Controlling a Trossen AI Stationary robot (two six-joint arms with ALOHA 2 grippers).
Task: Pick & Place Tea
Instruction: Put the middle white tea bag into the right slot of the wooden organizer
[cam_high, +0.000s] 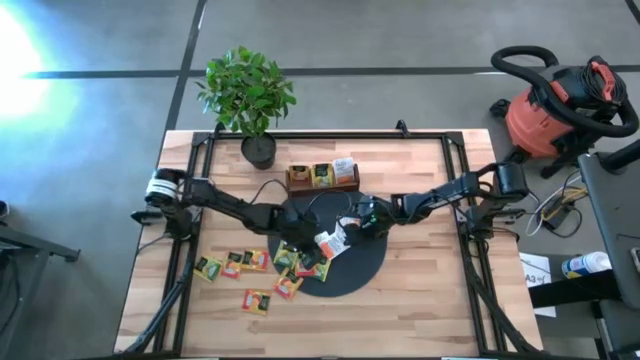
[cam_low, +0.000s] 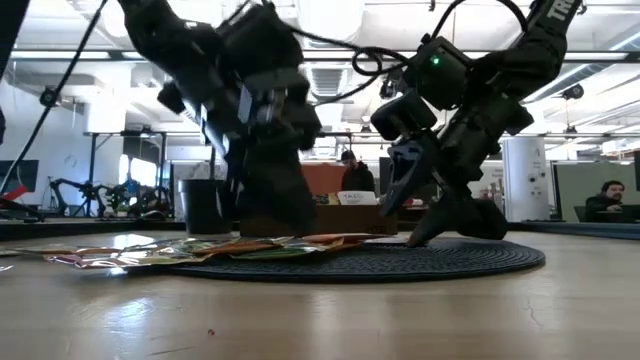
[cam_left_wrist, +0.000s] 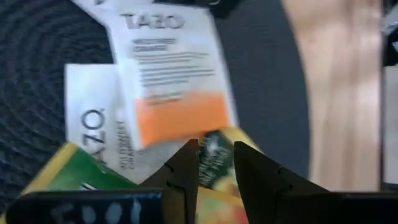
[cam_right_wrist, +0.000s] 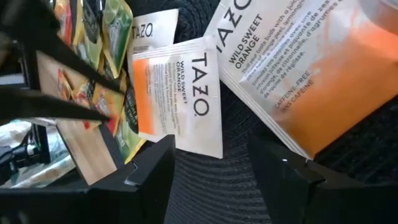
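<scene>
Tea sachets piled on the mat: two arms crowding one heap

Tea sachets (cam_high: 300, 262) lie overlapped on the black mat (cam_high: 365, 270), with more loose on the worktop (cam_high: 420, 300) beside it. The right gripper (cam_high: 352, 226) hovers with jaws wide over two white-and-orange sachets (cam_right_wrist: 180, 93). The left gripper (cam_left_wrist: 214, 165) stands just above a green sachet (cam_left_wrist: 214, 155), jaws part-open, seemingly holding nothing. Risks: the arms bump, or jaws pinch two stacked sachets together.

sachets (cam_high: 300, 262) partly under arms
</scene>
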